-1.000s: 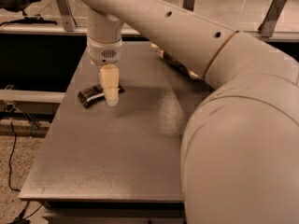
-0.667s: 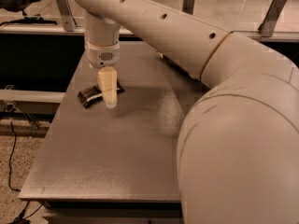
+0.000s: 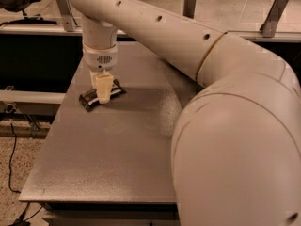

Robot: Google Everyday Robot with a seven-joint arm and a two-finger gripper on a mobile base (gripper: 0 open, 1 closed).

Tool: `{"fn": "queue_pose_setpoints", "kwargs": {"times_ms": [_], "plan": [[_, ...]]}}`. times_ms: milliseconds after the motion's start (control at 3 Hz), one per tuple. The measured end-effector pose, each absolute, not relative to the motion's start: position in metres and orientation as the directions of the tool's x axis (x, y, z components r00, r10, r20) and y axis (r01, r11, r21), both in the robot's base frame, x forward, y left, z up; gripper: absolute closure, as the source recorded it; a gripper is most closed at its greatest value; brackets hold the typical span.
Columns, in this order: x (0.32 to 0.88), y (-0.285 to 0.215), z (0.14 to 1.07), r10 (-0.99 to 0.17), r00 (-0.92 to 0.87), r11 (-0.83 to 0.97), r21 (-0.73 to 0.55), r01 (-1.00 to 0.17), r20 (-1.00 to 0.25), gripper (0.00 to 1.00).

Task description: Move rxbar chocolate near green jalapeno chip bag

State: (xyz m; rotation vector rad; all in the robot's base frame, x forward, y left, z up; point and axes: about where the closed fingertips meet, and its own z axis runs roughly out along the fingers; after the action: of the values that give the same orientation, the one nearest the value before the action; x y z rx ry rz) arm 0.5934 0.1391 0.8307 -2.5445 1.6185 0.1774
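The rxbar chocolate [image 3: 89, 100] is a small dark bar with a white stripe. It lies flat near the left edge of the grey table [image 3: 117, 154]. My gripper [image 3: 103, 96] points straight down onto the middle of the bar and covers its centre; both ends of the bar stick out either side. The green jalapeno chip bag is out of view, possibly hidden behind my arm.
My large cream arm [image 3: 225, 117] fills the right half of the view and hides the table's right and back right. A dark gap and a metal rail [image 3: 28, 29] run along the left and back edges. Cables [image 3: 11, 173] lie on the floor at left.
My gripper has moved a little left and down, from beside the bar's right end to directly over its middle. The bar has not moved.
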Motion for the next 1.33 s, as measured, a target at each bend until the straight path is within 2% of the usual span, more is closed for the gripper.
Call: {"fn": "queue_pose_setpoints", "kwargs": {"times_ms": [333, 667, 1333], "plan": [[0.594, 0.131, 0.835, -0.897, 0.405, -0.405, -0.037, -0.914, -0.176, 0.85], [0.588, 0.111, 0.850, -0.905, 0.365, -0.364, -0.048, -0.930, -0.216, 1.00], [0.525, 0.010, 0.901, -0.940, 0.211, -0.197, -0.077, -0.977, -0.268, 1.00]]}}
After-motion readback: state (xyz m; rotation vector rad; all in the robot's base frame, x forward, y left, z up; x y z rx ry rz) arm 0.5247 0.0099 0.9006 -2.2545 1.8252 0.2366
